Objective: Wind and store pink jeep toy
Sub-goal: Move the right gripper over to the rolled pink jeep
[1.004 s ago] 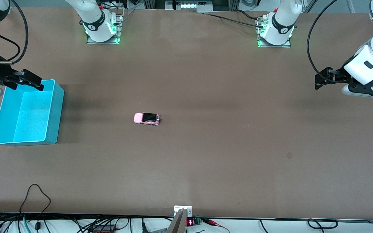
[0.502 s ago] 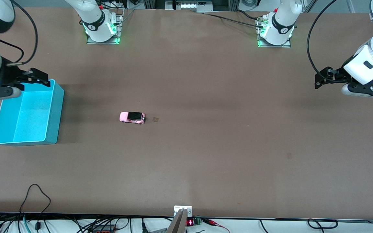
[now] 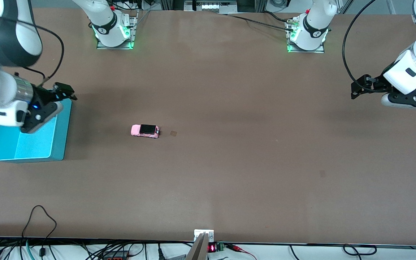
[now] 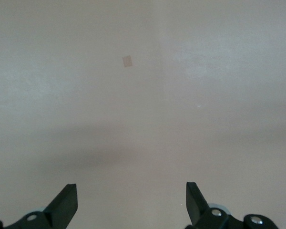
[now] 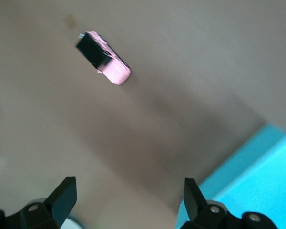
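Pink, the small boxy jeep toy [image 3: 145, 130] sits on the brown desk [image 3: 229, 162]. The right gripper [image 3: 68, 93] hangs over the turquoise plastic bin [image 3: 59, 144], jaws wide and empty. The left gripper [image 3: 356, 90] waits likewise.

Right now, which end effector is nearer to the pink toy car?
Right. The right end effector hangs open over the turquoise bin's corner, not far from the pink toy car. The left end effector waits open at the left arm's end of the table.

The pink jeep toy [image 3: 145, 130] sat on the desk [image 3: 229, 180] near the turquoise bin [image 3: 59, 142] (right tool [image 3: 65, 92] over its rim); left tool [image 3: 359, 88] waited well apart.
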Available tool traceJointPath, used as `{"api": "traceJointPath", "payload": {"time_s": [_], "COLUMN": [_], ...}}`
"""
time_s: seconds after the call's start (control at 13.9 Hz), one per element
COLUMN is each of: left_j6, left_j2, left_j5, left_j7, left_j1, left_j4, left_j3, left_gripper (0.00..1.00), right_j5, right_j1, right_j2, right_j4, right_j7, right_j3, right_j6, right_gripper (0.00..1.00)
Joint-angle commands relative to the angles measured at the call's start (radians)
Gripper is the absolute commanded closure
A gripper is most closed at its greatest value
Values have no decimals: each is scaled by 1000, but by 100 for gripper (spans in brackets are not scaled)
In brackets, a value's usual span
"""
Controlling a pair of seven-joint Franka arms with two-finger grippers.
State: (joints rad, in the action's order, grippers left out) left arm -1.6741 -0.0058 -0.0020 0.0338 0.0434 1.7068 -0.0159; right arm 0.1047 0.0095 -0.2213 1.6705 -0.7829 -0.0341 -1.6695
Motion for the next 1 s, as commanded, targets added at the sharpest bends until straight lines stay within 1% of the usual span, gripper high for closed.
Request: {"api": "traceJointPath", "payload": {"time_s": [0.0,0.14,0.22,0.36,0.43,0.5,0.72,0.86,0.93], "left_j6": [17,17,17,34,36,34,27,31,31], "left_j2": [0,0,0,-2,-2,-2,1,0,0], "left_j5": [-19,-19,-21,-19,-21,-20,-19,-19,-19], "left_j7": [28,28,28,28,28,29,28,28,28], "left_j1": [-7,-7,-7,-8,-10,-8,-8,-10,-11], "left_j4": [-13,-13,-13,-13,-13,-18,-26,-26,-27], "left_j3": [1,1,1,2,5,7,8,8,8], "left_gripper": [0,0,0,0,0,0,0,0,0], "right_j5": [81,107,107,107,107,108,109,109,109], "right_j1": [0,24,65,113,136,170,220,269,286], "right_j2": [-61,-79,-73,-70,-70,-75,-111,-159,-177], "right_j4": [3,33,90,199,234,262,328,371,382], "right_j7": [-235,-304,-315,-317,-317,-311,-303,-302,-300], "right_j3": [2,-6,-10,-12,-13,-13,-13,-13,-13], "right_j6": [-70,-125,-203,-368,-430,-491,-649,-798,-844], "right_gripper": [0,0,0,0,0,0,0,0,0]}}
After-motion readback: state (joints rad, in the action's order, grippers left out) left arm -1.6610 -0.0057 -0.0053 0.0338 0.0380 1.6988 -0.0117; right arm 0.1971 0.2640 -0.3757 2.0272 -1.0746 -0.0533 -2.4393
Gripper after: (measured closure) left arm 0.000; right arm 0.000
